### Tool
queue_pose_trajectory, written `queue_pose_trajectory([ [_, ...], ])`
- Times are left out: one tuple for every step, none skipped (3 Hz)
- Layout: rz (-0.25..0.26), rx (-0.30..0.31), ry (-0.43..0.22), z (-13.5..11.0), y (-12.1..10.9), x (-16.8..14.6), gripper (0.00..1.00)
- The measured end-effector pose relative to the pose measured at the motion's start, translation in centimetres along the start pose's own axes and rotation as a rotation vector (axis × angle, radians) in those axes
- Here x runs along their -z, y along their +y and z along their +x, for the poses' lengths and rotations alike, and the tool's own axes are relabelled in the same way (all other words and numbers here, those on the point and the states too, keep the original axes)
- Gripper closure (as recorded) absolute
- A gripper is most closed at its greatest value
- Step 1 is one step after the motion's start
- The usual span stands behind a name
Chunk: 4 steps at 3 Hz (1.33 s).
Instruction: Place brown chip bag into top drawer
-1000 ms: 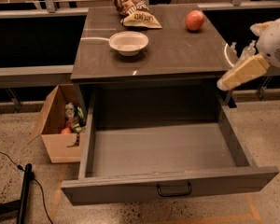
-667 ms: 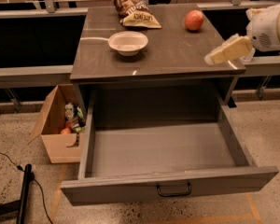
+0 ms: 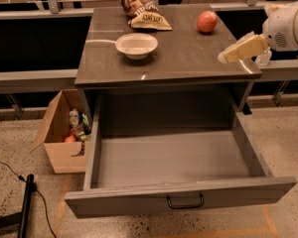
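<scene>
Speckled terrazzo floor is spreading beneath a grey table, whose top is catching pale glare. An open cardboard box is sitting on the floor at its left, with a black cable trailing nearby. Grey rails are running behind. The gripper is hovering over the table's right edge.

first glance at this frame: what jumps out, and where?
The top drawer stands pulled wide open at the front, filling the lower half of the view. On the cabinet top behind it lie the brown chip bag at the far edge, a white bowl nearer and an apple to the right. The tool hovers over the top's right edge.
</scene>
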<state>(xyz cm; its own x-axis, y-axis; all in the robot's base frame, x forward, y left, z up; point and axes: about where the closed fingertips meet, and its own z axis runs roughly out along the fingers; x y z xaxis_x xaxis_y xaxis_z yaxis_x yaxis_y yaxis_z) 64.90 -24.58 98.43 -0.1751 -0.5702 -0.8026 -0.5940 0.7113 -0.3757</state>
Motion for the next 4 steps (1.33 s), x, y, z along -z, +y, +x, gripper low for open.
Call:
queue_pose_trajectory([
  [0.001,-0.019,-0.036,0.1,0.2,-2.0,0.0],
  [0.043,-0.082,-0.073,0.4,-0.4,-5.4,0.0],
  [0.133,-0.176,-0.117,0.4,-2.5,-9.0,0.0],
  [0.18,-0.229,-0.142,0.0,-4.0,-13.2,0.0],
])
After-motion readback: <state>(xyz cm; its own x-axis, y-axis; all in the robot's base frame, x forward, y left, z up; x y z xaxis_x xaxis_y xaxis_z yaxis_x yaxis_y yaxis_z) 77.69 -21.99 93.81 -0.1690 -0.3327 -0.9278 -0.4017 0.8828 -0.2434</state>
